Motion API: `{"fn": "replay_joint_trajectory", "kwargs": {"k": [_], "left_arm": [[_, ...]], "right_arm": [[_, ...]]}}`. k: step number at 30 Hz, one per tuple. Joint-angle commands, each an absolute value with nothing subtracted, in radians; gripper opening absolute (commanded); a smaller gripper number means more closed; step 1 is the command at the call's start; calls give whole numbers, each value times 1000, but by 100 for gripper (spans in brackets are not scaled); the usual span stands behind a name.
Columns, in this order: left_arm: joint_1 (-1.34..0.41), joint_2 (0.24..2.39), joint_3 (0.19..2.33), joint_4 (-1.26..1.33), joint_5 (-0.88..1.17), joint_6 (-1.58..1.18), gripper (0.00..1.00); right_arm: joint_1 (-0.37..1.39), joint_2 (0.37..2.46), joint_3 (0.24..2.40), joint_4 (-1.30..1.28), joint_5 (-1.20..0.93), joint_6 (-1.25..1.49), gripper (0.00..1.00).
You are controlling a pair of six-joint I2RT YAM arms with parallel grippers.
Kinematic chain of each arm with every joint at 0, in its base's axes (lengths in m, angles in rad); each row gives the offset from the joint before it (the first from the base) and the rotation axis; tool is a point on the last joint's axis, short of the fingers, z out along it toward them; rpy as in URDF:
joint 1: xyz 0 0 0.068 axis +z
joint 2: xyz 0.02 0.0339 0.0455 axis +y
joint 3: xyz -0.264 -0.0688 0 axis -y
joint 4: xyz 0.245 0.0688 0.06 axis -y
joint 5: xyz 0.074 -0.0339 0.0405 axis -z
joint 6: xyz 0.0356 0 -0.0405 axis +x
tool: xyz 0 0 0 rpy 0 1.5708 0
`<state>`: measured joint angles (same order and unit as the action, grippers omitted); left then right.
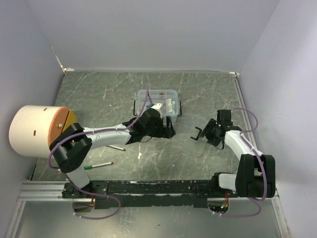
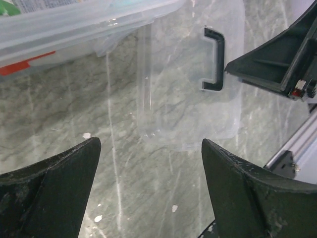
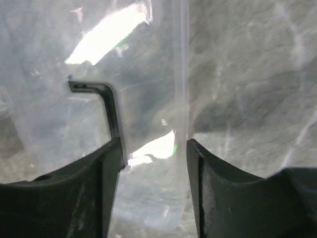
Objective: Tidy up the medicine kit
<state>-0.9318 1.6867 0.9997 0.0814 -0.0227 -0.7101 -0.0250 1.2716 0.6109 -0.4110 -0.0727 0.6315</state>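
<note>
Toward the middle of the bench we see the clear medicine kit box sitting open-topped, with white and teal bits showing inside. Its clear lid is off, over to the box's right, with the black handle near one end. The right gripper has its jaws either side of the lid's end strip, one against the handle, the other at the rim; clamped or only framing it, we cannot tell. The left gripper hovers just in front of the box, jaws spread wide and gripping nothing. Out left lie a green pen and the big white cylinder with its orange face.
</note>
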Motion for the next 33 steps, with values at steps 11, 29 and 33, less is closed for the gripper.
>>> {"fn": "replay_joint_trajectory", "kwargs": {"k": [11, 29, 33], "left_arm": [[-937, 1768, 959, 252, 43, -819, 93], [-1007, 1971, 1107, 182, -58, -671, 72], [-1015, 1983, 1107, 167, -72, -672, 65]], "right_arm": [[-18, 1228, 572, -411, -111, 619, 61], [-14, 1295, 505, -286, -90, 626, 69], [11, 1325, 527, -323, -13, 625, 67]]}}
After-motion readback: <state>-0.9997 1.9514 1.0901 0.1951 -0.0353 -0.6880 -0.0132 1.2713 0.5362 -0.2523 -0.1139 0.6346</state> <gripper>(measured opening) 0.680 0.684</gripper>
